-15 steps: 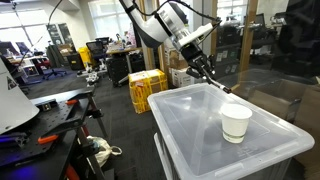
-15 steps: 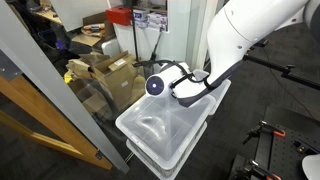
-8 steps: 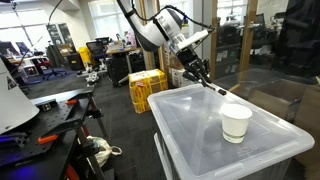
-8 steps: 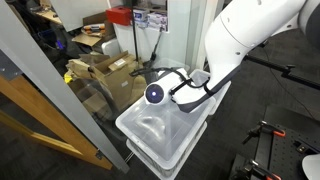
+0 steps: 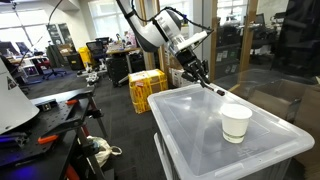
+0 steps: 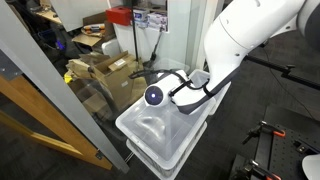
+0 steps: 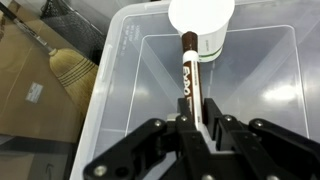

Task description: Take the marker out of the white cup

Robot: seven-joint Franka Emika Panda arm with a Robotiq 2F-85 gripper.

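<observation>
My gripper point(image 7: 187, 118) is shut on the marker point(image 7: 187, 75), a thin dark stick that points away from the jaws towards the white cup point(image 7: 202, 22). In the wrist view the marker's far tip lies at the cup's rim, outside the cup. In an exterior view the gripper point(image 5: 203, 80) holds the marker point(image 5: 213, 88) above the far edge of the translucent bin lid point(image 5: 190, 125), and the white cup point(image 5: 236, 123) stands upright on the lid, apart from it. In an exterior view point(image 6: 155, 95) the wrist hides the cup and the marker.
The lid point(image 7: 120, 75) covers a clear plastic bin point(image 6: 160, 135). Cardboard boxes point(image 6: 110, 75) and a broom point(image 7: 70, 70) lie beside the bin. A yellow crate point(image 5: 147, 88) stands behind it, and a glass partition point(image 6: 60, 110) is nearby.
The gripper has moved with the marker only a little, mostly in the first half second; hardly any motion since.
</observation>
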